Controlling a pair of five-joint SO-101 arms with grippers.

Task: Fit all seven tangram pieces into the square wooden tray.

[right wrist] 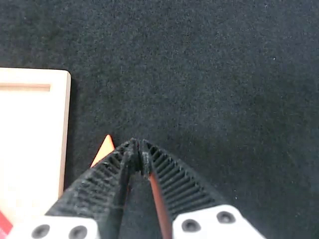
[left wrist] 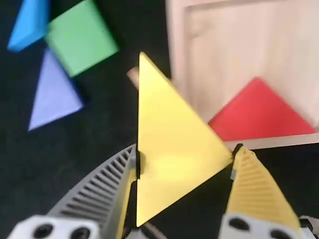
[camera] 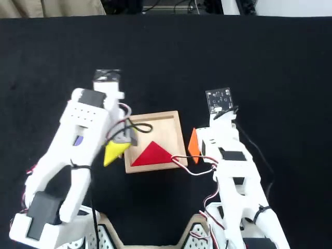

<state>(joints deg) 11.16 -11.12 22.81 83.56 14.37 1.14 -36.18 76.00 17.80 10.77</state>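
Placement step: left gripper [left wrist: 185, 155] clamps yellow wooden triangle [left wrist: 167, 144] just outside square wooden tray [camera: 155, 116] — red wooden triangle [camera: 151, 154] already inside. Right gripper [right wrist: 137, 148] is shut, empty, near orange piece [camera: 193, 143] beside tray's opposite side. Next, likely: lift yellow over rim, turn to fit.

No readable text, number, brand or sign is showing in any view. The circuit board [camera: 218, 100] is carrying a few small pale marks, and they are too small to read.
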